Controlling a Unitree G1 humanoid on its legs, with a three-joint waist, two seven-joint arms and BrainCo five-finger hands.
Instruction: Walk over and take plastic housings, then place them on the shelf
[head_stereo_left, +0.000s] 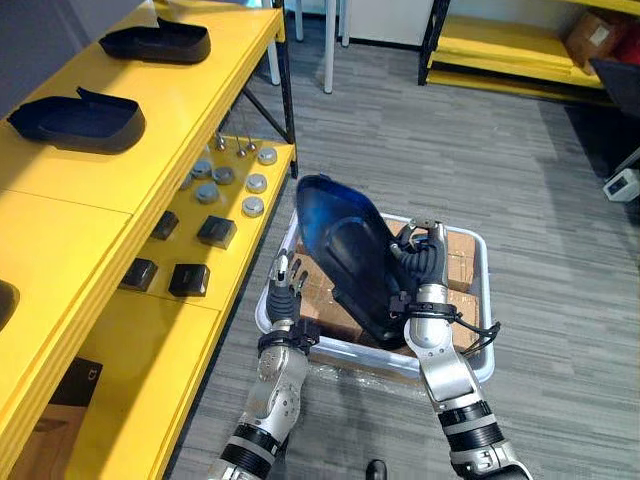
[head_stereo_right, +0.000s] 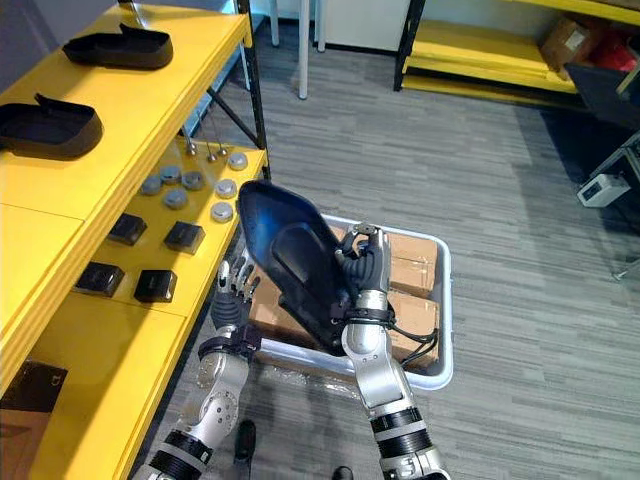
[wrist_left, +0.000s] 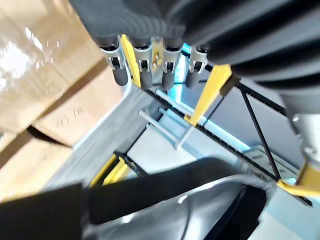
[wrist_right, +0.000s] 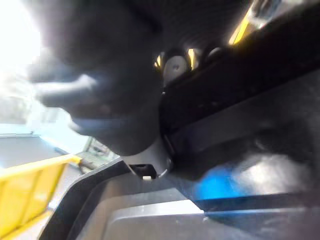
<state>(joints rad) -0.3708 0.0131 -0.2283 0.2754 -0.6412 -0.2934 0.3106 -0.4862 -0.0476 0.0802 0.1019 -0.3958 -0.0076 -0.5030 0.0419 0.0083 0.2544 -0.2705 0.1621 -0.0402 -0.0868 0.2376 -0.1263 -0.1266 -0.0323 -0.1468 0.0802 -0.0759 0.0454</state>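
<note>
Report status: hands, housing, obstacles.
Right hand shut on dark glossy plastic housing, held above white plastic bin. Left hand open beside it. Yellow metal shelf holds at least three housings.

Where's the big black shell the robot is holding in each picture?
Left eye view: plastic housing in the middle, held by the right hand over the white bin.
Right eye view: middle, slightly left.
Left wrist view: glossy dark shape beyond the left hand.
Right wrist view: black surface against the hand.
Shared landmark: the yellow shelf.

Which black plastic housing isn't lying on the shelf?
The housing gripped in the right hand, tilted up over the white bin. The other three housings in view lie flat on top of the yellow shelf.
</note>
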